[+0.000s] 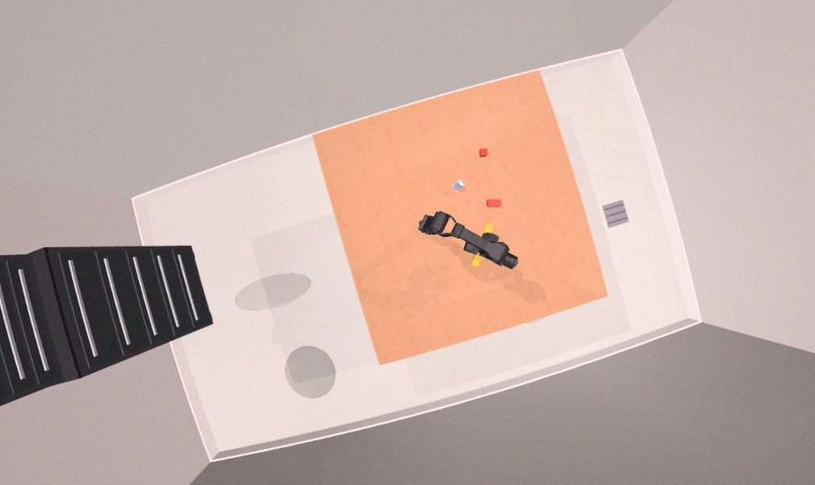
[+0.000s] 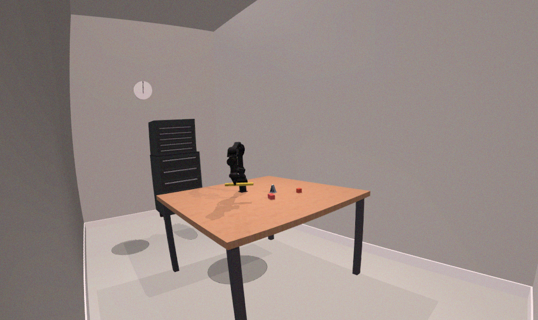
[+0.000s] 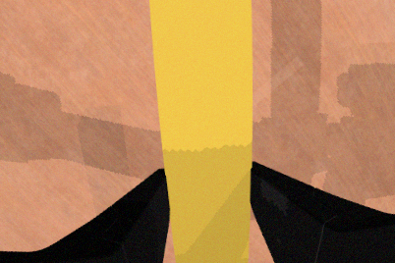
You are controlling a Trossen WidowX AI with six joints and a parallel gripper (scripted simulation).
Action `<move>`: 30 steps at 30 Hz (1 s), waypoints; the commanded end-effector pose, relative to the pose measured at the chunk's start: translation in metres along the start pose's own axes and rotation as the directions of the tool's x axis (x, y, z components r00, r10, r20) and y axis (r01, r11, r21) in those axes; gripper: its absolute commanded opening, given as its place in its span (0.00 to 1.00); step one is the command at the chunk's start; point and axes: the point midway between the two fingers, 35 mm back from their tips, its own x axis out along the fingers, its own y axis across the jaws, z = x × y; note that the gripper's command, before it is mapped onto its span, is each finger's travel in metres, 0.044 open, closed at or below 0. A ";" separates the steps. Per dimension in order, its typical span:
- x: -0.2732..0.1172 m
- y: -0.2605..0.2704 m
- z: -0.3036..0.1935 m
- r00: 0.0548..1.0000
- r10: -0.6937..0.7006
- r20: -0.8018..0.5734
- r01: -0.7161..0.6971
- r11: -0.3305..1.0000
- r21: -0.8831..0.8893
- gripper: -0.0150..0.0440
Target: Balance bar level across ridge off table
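We have the bar (image 1: 488, 229) (image 2: 247, 184) (image 3: 203, 65) up in the air over the table (image 1: 399, 180) (image 2: 287, 210) (image 3: 74, 40), near level in the exterior view, nothing under it. The end effector (image 2: 235, 184) (image 3: 206, 175) is pinching it, one finger on each long side; both ends stick out past the grip in the top view.

Handling, our guess: stiff, fairly light, not fragile. Faces look flat and plain, so the pads should grip fine, but a long piece could swivel or tip if it knocks something. Best hold is mid-length, across the narrow width. We look about there, maybe a bit off; the arm (image 1: 476, 239) (image 2: 235, 152) covers the middle from above, so we can't confirm.

Next out: the ridge, which we take to be the small grey wedge (image 1: 458, 186) (image 2: 272, 189), standing on the table well apart from the bar. A red block (image 1: 493, 202) (image 2: 271, 196) sits near it, and a smaller red cube (image 1: 483, 152) (image 2: 298, 190) lies farther off. Grab looks done, placing isn't. We'd carry high enough to clear the red block, put the bar's midpoint over the crest, lower gently, open evenly. Off-centre release probably tips it onto the table.
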 end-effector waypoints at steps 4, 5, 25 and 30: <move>-0.002 0.003 0.027 1.000 -0.004 -0.002 0.004 0.999 0.043 0.25; -0.002 0.003 0.031 1.000 -0.004 -0.002 0.004 0.999 0.049 0.25; -0.003 0.023 0.108 1.000 -0.002 0.006 0.001 0.987 0.164 0.25; -0.003 0.031 0.126 1.000 -0.001 0.007 0.000 0.981 0.193 0.25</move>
